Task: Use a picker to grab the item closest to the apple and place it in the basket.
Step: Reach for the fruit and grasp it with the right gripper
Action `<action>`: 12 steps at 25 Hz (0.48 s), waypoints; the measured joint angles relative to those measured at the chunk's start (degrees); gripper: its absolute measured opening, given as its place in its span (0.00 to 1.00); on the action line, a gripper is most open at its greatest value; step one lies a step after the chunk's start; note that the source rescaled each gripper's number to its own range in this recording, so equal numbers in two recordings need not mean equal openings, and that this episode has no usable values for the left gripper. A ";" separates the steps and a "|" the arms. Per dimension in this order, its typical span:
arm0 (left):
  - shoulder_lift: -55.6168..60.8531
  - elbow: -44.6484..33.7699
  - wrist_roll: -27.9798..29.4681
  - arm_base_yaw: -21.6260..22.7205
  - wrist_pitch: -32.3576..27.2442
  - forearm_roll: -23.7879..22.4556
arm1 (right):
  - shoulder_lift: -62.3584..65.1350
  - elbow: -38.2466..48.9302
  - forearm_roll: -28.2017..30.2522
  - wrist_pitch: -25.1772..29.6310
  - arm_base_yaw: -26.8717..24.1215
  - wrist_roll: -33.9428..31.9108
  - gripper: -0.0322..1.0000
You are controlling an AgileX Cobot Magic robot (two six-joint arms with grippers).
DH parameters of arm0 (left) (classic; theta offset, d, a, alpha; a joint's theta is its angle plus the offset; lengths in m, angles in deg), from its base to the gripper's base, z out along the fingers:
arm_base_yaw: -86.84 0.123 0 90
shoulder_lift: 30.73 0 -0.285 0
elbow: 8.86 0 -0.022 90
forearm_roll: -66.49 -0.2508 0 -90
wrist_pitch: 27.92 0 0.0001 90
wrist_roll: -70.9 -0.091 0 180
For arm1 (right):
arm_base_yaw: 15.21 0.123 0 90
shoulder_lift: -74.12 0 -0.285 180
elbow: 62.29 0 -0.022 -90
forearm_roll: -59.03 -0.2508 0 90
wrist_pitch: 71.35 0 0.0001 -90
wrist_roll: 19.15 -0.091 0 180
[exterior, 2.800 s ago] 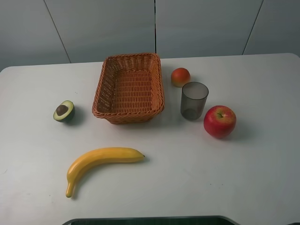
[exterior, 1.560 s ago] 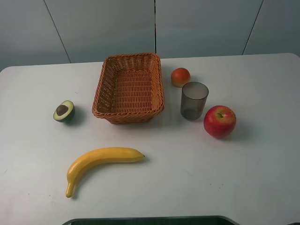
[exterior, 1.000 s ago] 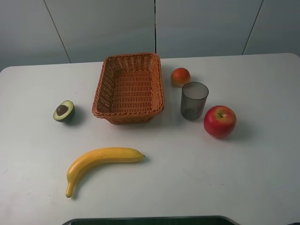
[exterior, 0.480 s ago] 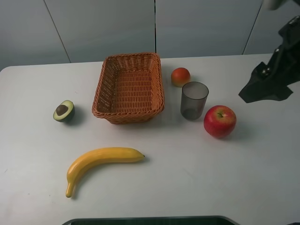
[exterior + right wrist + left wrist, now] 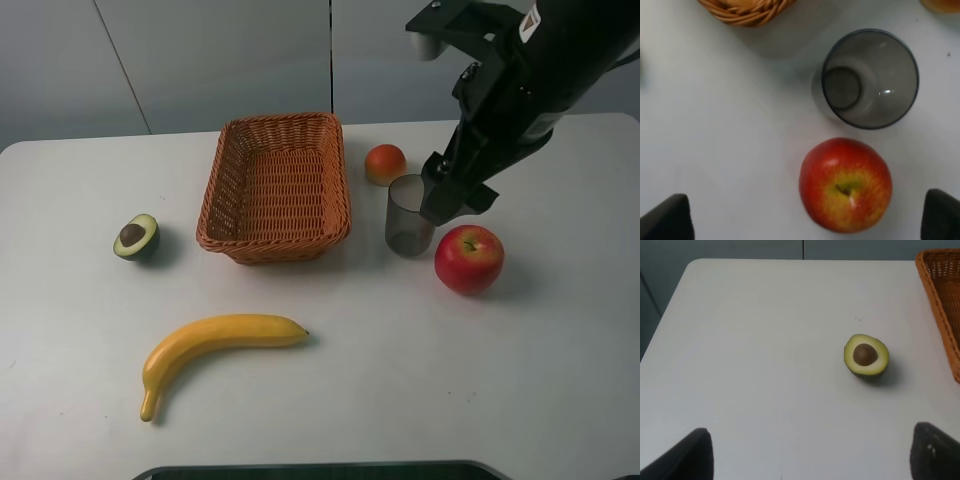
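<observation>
On the right of the table lies a red apple (image 5: 468, 258) (image 5: 845, 185). Closest to it, just to its left, stands an upright, empty grey translucent cup (image 5: 410, 215) (image 5: 870, 77). The wicker basket (image 5: 275, 185) sits at centre back, with nothing in it. My right gripper (image 5: 452, 200) (image 5: 805, 220) hovers open above the cup and apple, touching neither and holding nothing. My left gripper (image 5: 810, 462) is open over bare table near the avocado half (image 5: 866, 355), and it does not show in the high view.
A small orange fruit (image 5: 385, 163) lies behind the cup. The avocado half (image 5: 137, 237) is left of the basket, and a banana (image 5: 215, 345) lies at front left. The basket's rim (image 5: 940, 300) shows at the edge of the left wrist view.
The right arm came in from the right edge and swung left, so its gripper now hangs over the cup and apple. No object has moved.
</observation>
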 joint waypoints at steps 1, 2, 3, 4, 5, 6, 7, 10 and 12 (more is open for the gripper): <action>0.00 0.00 0.00 0.00 0.00 0.00 | -1.35 -0.59 0.55 0.00 0.79 0.00 1.00; 0.00 0.00 0.00 0.00 0.00 0.00 | -2.73 -1.35 0.65 0.00 1.40 0.00 1.00; 0.00 0.00 0.00 0.00 0.00 0.00 | -3.93 -2.19 0.52 0.00 1.72 0.00 1.00; 0.00 0.00 0.00 0.00 0.00 0.00 | -5.33 -3.02 0.43 0.00 1.77 0.00 1.00; 0.00 0.00 0.00 0.00 0.00 0.00 | -6.72 -3.65 0.43 0.00 1.89 0.28 1.00; 0.00 0.00 0.00 0.00 0.00 0.00 | -8.10 -4.21 0.30 0.00 1.89 0.75 1.00; 0.00 0.00 0.00 0.00 0.00 0.00 | -9.11 -4.64 0.14 -0.03 2.01 1.82 1.00; 0.00 0.00 0.00 0.00 0.00 0.00 | -12.12 -5.56 -1.03 -0.27 2.01 6.00 1.00; 0.00 0.00 0.00 0.00 0.00 0.00 | -13.66 -5.94 -1.28 -1.02 2.01 8.08 1.00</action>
